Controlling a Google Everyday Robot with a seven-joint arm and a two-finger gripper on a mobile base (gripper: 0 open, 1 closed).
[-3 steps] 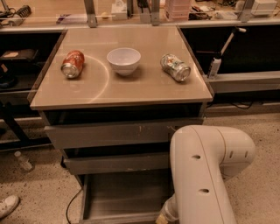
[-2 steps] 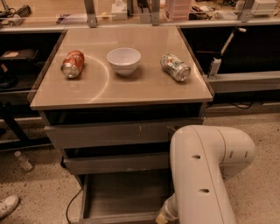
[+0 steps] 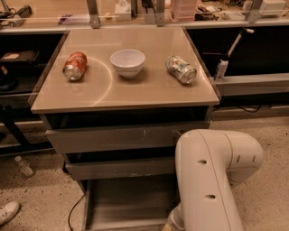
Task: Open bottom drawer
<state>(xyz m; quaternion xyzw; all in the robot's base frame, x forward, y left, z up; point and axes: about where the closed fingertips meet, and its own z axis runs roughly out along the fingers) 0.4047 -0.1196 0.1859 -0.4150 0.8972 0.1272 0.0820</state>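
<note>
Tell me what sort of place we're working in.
Probably a lab or workshop: cluttered workbenches behind, a drawer cabinet staged with an orange can, a silver can and a bowl, a loose cable on a speckled floor. The end effector is partly in view, below the arm near the bottom drawer.

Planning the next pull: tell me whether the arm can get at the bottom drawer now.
Probably yes. The arm dips beside the bottom drawer, which stands pulled out, nothing between them. The gripper is mostly hidden below the frame's edge, so contact is unconfirmed.
</note>
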